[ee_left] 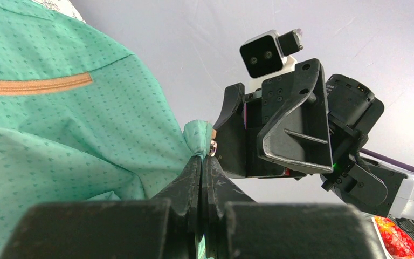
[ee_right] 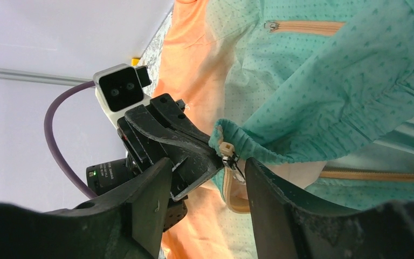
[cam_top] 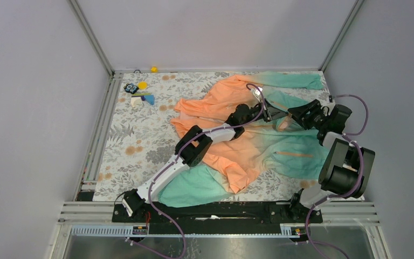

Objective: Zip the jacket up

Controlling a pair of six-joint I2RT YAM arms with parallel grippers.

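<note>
The jacket (cam_top: 237, 145) lies spread on the table, orange at the back left and mint-teal at the right and front. My left gripper (cam_top: 272, 111) is shut on the teal hem corner (ee_left: 197, 135) at the bottom of the front zipper, lifted off the table. A small metal zipper slider (ee_right: 228, 157) hangs at that corner, with orange zipper tape (ee_right: 232, 197) curving below it. My right gripper (ee_right: 207, 170) is open, facing the left one, with one finger on each side of the slider and the left fingertips (ee_right: 194, 148). It touches neither.
An orange pocket zipper (cam_top: 294, 154) runs across the teal front panel. Small coloured items (cam_top: 140, 93) lie at the table's back left and a yellow piece (cam_top: 153, 69) at the back edge. Grey walls and metal rails close in the floral tablecloth (cam_top: 135, 145).
</note>
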